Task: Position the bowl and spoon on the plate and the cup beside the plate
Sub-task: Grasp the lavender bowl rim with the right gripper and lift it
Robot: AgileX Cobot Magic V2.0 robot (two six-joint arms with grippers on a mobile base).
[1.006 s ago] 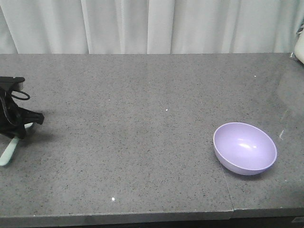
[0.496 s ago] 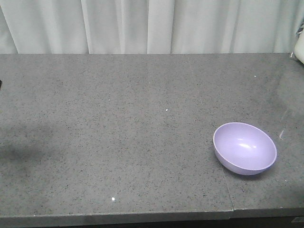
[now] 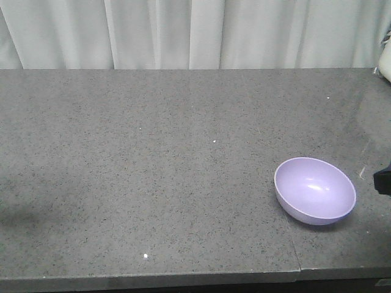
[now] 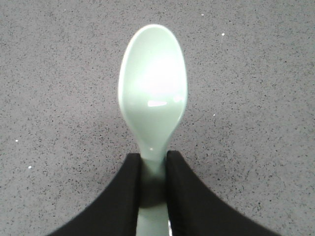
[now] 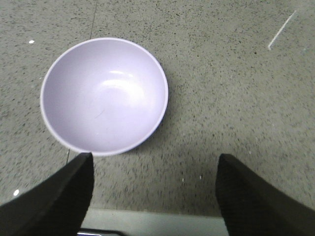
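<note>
Status: nothing is placed yet, as far as I can see.

Left end effector (image 4: 153,164) is clamped on the spoon (image 4: 152,93). The jaws pinch the handle just below the scoop, which points away from me. There's grey surface (image 4: 59,73) under it, and the spoon is well clear of it. Neither spoon nor left end effector shows in the front view.

Right end effector (image 5: 153,160) is spread wide and holding nothing. It sits on the near side of the bowl (image 5: 104,96) without touching it. In the front view only a dark sliver of it shows at the right edge, just right of the bowl (image 3: 314,190).

The bowl is upright and empty, at the near right of the surface. Plate and cup aren't in any view, so I can't give their locations.

My read is that we're early in the task. The spoon is grasped and the bowl grasp isn't made. Left to do:
- bowl onto plate
- spoon onto plate
- cup beside plate

The surface is dark grey speckled stone with a few white flecks. It's glossier on the right, and a seam (image 3: 294,250) runs to the near edge just left of the bowl.

A pale curtain (image 3: 183,33) hangs along the far edge. A white object (image 3: 385,61) is clipped at the far right, and I can't identify it.
</note>
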